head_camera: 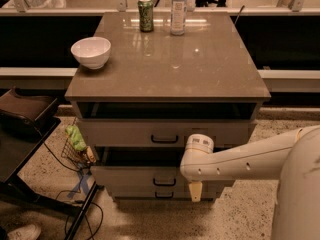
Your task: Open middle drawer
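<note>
The middle drawer (135, 176) is the second of three pale flat fronts in the cabinet. It has a small dark loop handle (164, 182) at its centre. It stands pulled out a little, with a dark gap above its front. The top drawer (125, 132) also juts out with a dark gap above it. The lowest drawer (150, 195) sits just below, near the floor. My gripper (195, 191) hangs down from the white arm (240, 161) that comes in from the right. It is in front of the middle drawer's front, just right of the handle.
On the cabinet top (200, 69) stand a white bowl (91, 51), a green can (146, 14) and a clear bottle (178, 3). A dark cart (25, 114), a wire basket with a green item (75, 139) and floor cables (85, 209) are at the left.
</note>
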Motion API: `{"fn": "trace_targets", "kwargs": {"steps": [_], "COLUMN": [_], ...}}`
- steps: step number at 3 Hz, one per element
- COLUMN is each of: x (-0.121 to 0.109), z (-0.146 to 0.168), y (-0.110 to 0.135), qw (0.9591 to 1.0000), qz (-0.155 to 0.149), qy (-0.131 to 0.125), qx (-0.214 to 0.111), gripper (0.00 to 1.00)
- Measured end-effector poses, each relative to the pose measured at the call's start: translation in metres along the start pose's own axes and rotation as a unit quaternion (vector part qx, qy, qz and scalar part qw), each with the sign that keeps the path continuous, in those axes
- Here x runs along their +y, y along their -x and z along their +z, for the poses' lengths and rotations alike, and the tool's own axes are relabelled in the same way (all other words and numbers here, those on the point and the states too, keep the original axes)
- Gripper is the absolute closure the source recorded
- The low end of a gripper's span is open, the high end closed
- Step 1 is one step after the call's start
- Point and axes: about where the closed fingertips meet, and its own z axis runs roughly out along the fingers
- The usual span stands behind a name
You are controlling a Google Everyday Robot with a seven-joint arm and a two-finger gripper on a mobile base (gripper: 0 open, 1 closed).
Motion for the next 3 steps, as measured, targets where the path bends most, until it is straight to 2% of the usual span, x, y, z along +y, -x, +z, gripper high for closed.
{"fn": "trace_targets", "kwargs": {"steps": [2, 3], "x": [0.004, 0.018], "z": [0.008, 0.024], "y": [-0.001, -0.002], "qw": [0.9999, 0.9989], "qz": [0.001, 0.011], "qy": [0.011, 0.042], "qx": [-0.005, -0.016], "gripper": [0.00, 0.21]}}
